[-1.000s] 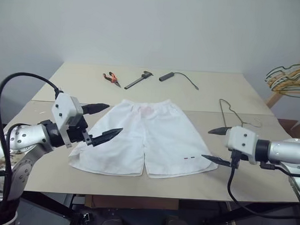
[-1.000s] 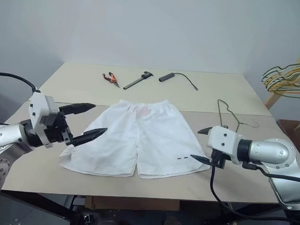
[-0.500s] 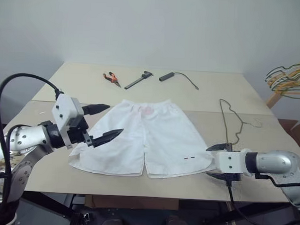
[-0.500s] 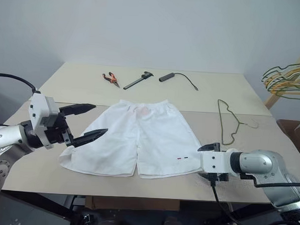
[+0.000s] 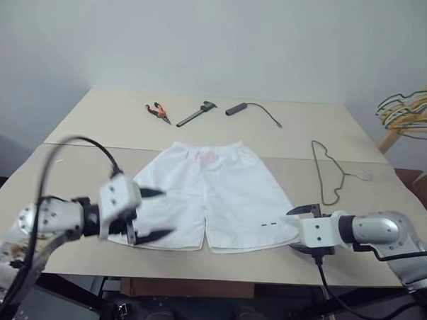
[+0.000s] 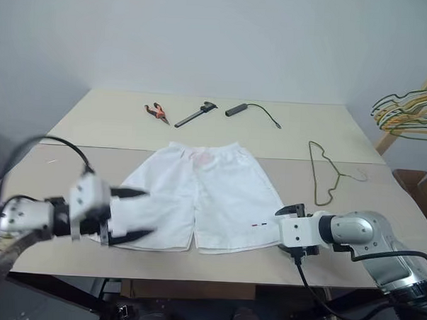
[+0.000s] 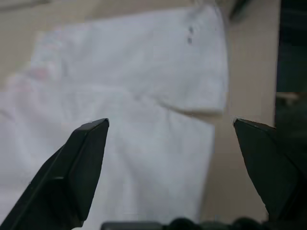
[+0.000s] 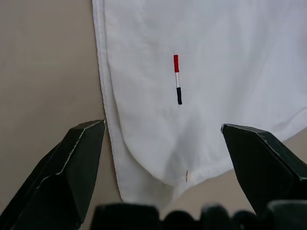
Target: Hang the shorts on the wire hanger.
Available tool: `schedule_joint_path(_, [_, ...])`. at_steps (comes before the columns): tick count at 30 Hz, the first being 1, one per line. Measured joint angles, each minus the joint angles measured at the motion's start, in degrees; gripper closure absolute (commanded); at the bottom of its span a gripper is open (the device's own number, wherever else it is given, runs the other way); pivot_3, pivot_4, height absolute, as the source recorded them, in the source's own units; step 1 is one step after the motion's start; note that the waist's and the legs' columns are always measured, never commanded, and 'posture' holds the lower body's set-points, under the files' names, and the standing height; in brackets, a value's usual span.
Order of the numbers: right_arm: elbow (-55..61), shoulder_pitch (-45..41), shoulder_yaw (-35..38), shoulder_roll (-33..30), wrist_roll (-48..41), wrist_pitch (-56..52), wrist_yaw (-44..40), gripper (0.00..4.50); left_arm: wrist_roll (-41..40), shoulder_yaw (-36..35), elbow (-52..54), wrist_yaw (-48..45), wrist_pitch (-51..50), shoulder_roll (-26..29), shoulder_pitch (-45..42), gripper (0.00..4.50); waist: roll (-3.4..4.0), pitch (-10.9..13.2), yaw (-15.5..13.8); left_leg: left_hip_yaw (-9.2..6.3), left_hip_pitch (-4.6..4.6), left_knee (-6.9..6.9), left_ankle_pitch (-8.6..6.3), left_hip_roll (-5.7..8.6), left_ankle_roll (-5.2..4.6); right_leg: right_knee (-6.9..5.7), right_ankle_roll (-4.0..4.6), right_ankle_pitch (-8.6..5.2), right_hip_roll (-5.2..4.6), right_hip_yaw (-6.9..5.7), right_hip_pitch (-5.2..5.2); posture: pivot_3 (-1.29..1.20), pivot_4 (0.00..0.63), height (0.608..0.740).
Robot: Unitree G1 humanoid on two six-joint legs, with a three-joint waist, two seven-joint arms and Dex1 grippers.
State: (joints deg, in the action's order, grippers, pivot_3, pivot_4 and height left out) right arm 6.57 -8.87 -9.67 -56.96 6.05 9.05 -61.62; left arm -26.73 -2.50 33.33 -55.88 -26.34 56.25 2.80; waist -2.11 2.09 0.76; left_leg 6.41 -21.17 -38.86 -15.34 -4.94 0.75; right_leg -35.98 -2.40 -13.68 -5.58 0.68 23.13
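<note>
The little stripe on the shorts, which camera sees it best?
The right wrist view: the stripe is close up and sharp on the shorts, showing red, white and dark parts. The left wrist view gives blurred dots; the eye views give two tiny dashes.

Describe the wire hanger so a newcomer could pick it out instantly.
Start at the table, where the white shorts lie flat in the middle. On the robot's right of the shorts, flat on the tabletop, lies the wire hanger. It is a single thin dark bare wire, unlike the bunched yellow and green hangers hanging beyond the table's right edge.
</note>
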Motion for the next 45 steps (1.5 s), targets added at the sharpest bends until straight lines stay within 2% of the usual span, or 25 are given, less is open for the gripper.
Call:
schedule_joint_path(5, [5.0,-0.1,2.3,-0.2,-10.3,-3.4,-5.4,0.02,6.6,9.3,-5.2,-2.5,1.7,-1.5,-7.6,0.0,0.03,0.0,-0.6,-0.02,0.0,-0.02,0.0,0.0,0.0,-0.01,0.0,0.01,0.01,-0.03,-0.04,0.01,0.0,0.74])
schedule_joint_path(10, [9.6,-0.6,5.0,-1.0,-20.5,-8.4,-10.5,0.02,13.7,20.3,-12.0,-2.9,1.4,-8.0,-15.6,0.0,0.01,0.0,-0.5,-0.02,-0.06,-0.02,-0.02,0.01,-0.04,0.04,-0.02,0.02,0.03,-0.02,-0.01,-0.01,0.0,0.74])
schedule_joint_path(14, [10.7,-1.3,6.4,-1.1,-22.9,-10.8,-11.0,0.02,20.4,28.2,-15.6,-2.2,-2.6,-12.3,-21.5,0.0,0.01,-0.1,-0.4,-0.03,-0.03,-0.08,-0.02,0.01,-0.04,0.01,-0.02,0.02,0.04,-0.01,-0.06,-0.02,0.0,0.74])
schedule_joint_path(19, [12.2,-1.2,6.7,-1.1,-23.2,-12.2,-11.0,0.02,23.6,32.2,-19.1,0.2,-10.4,-18.6,-26.0,0.0,-0.01,-0.1,0.0,-0.08,-0.11,-0.08,-0.03,0.02,-0.06,0.01,-0.03,0.01,0.04,-0.01,0.0,-0.03,0.0,0.74])
schedule_joint_path(28, [13.2,-1.0,8.5,-1.1,-23.2,-13.2,-10.8,0.0,25.7,35.1,-17.5,-1.2,-11.1,-17.5,-26.8,2.82,0.07,-0.3,0.4,-0.08,0.05,-0.09,-0.03,0.01,-0.06,-0.04,-0.02,0.0,0.04,0.02,-0.09,-0.04,0.0,0.74])
schedule_joint_path(33, [13.2,-1.0,8.5,-1.1,-23.1,-13.3,-10.7,0.0,25.6,32.9,-17.2,-2.2,-8.7,-13.0,-24.8,4.47,0.08,-0.3,1.3,-0.09,0.06,-0.07,-0.03,0.0,-0.06,-0.06,-0.02,0.0,0.05,0.03,-0.07,-0.02,0.0,0.74])
schedule_joint_path(39, [12.8,-1.7,8.5,-1.1,-23.1,-13.2,-10.8,0.0,27.6,27.8,-23.9,-1.8,-1.2,-5.2,-23.9,4.47,0.1,-0.4,1.8,-0.09,0.11,-0.07,-0.03,0.0,-0.06,-0.09,-0.01,0.0,0.06,0.05,-0.07,0.0,0.0,0.74])
schedule_joint_path(42, [12.2,-2.1,8.4,-0.8,-23.1,-13.2,-10.7,0.0,31.0,24.8,-34.2,1.5,4.0,-3.1,-25.9,4.47,0.1,-0.4,1.6,-0.1,0.09,-0.07,-0.03,0.0,-0.06,-0.1,0.0,0.0,0.08,0.04,-0.04,0.0,0.0,0.74])
schedule_joint_path(45, [12.0,-2.3,8.3,-0.3,-22.9,-13.2,-10.7,0.0,33.9,22.7,-43.8,5.8,7.3,-3.2,-29.0,4.47,0.09,-0.3,1.3,-0.1,-0.03,-0.07,-0.03,0.01,-0.06,-0.05,-0.02,0.0,0.08,0.03,0.03,0.0,0.0,0.74])
